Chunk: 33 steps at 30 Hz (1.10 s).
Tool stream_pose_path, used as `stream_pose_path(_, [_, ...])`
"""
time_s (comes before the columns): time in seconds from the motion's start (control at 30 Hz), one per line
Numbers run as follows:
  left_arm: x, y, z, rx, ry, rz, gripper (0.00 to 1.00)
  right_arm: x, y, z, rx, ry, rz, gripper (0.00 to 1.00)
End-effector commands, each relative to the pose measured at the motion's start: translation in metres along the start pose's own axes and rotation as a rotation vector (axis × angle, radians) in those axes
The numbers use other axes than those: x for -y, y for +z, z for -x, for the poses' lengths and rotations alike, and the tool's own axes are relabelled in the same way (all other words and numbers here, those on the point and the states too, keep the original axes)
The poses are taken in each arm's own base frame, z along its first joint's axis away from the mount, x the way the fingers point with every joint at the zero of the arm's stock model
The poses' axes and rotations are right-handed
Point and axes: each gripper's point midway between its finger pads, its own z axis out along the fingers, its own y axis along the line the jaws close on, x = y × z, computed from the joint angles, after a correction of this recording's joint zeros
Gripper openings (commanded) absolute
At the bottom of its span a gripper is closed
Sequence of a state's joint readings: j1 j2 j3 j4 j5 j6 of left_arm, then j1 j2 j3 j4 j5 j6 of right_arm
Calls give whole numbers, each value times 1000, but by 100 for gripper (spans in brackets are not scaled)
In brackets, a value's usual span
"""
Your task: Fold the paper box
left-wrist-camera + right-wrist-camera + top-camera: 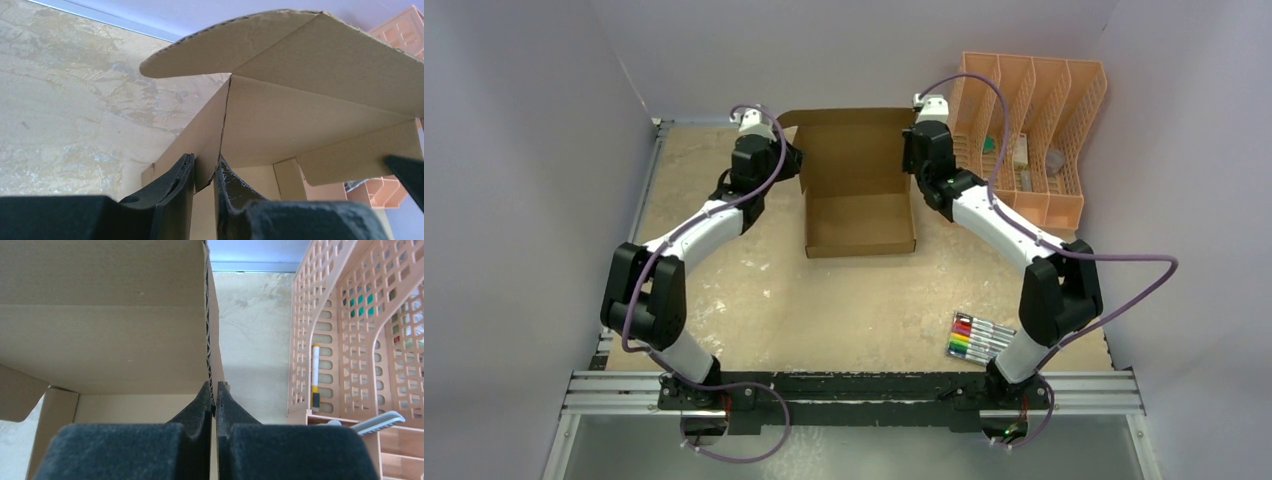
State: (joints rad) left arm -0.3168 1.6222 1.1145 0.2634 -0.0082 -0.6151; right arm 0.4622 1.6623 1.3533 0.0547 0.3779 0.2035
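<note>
1. The box sits on the worktop at the middle of its far edge. By my reckoning it is more than half done: the shallow base has all four walls up, and the lid rises from its back wall, wide open. What is left, I'd say, is to bring the lid down and tuck in its flaps. I can see nothing lying in the base.
2. The organizer stands at the far right corner, just beside the box. Its slots hold a few small things: one pen lies flat, and there are green and grey bits I cannot make out.
3. The right tool is pressed together on the box's right rear edge, with the corrugated edge running down between its fingers.
4. The left tool straddles the box's left rear corner, with cardboard between its fingers. I cannot tell whether it is pinching the cardboard or loose around it.
5. A row of markers lies near the near right corner, well apart from the box.
</note>
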Motion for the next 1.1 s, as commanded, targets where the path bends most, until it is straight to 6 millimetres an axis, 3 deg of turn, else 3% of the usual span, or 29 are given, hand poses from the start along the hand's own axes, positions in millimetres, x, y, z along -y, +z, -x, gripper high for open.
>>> stream_pose_path(0.0, [28, -11, 6, 74, -65, 9, 19, -21, -7, 4, 88, 30, 15, 0])
stream_pose_path(0.37, [9, -18, -35, 57, -182, 80, 19, -13, -16, -41, 34, 23, -13, 0])
stream_pose_path(0.47, [19, -21, -39, 63, -272, 61, 19, -16, -22, -46, 24, 23, -4, 0])
stream_pose_path(0.67, [43, -18, -28, 75, -326, 49, 21, -21, -25, -51, 15, 13, 1, 0])
stream_pose_path(0.83, [56, -20, -45, 60, -344, 40, 21, -23, -29, -60, 17, 7, 13, 0])
stream_pose_path(1.07, [57, -26, -75, 15, -381, 40, 22, -27, -33, -72, -6, 26, 29, 0])
